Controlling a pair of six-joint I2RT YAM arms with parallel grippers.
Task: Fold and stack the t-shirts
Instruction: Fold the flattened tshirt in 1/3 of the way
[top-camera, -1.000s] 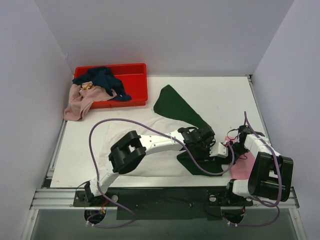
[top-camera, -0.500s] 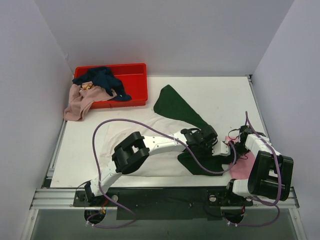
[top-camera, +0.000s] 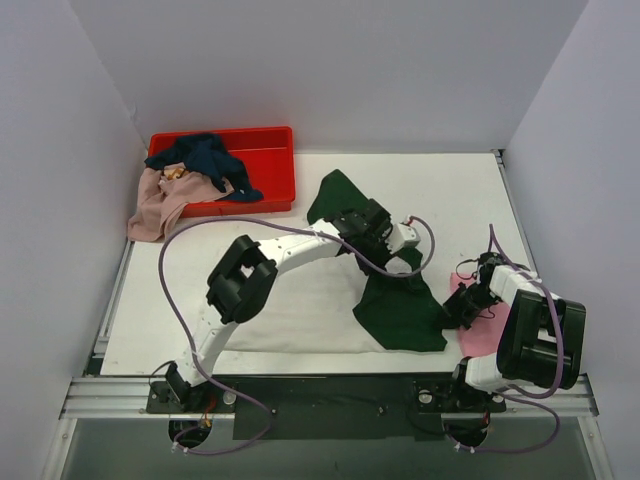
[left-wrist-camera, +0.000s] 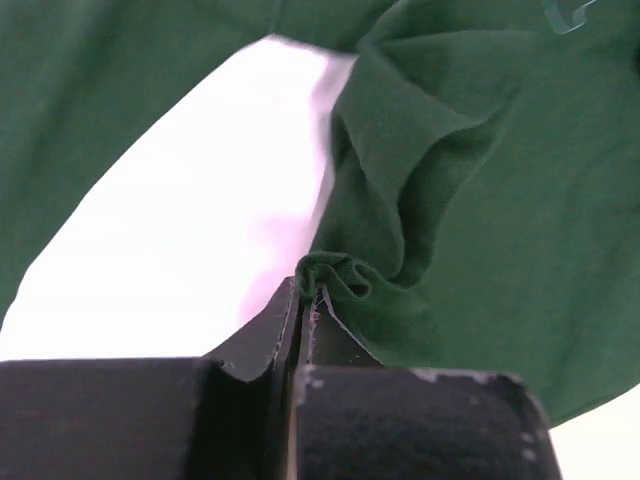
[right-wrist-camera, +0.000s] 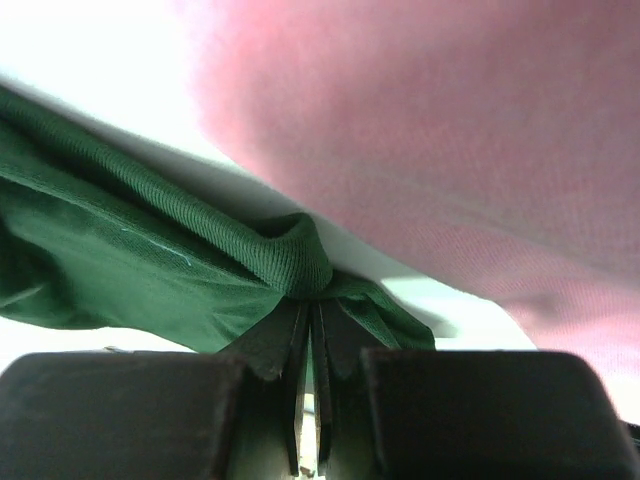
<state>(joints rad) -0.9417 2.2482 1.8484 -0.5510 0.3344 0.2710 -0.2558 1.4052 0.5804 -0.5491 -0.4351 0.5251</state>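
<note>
The white t-shirt with dark green sleeves (top-camera: 300, 305) lies across the middle of the table. One green sleeve (top-camera: 340, 205) points toward the back. My left gripper (top-camera: 403, 248) is shut on a bunched fold of the green cloth (left-wrist-camera: 345, 272) and holds it raised above the table. A green panel (top-camera: 405, 315) drapes down from that fold. My right gripper (top-camera: 455, 308) is shut on the ribbed green edge (right-wrist-camera: 300, 262) at the panel's right side. The bright pink t-shirt (top-camera: 482, 332) lies under and beside it, and fills the upper right wrist view (right-wrist-camera: 440, 120).
A red crate (top-camera: 275, 170) stands at the back left. It holds a navy t-shirt (top-camera: 205, 158), and a dusty pink one (top-camera: 160, 208) hangs over its left rim. Purple cables loop above the table from both arms. Grey walls close three sides.
The left gripper shut on the green cloth near the right gripper, then drew it toward the back of the table, spreading the green panel. The right gripper stayed shut and still.
</note>
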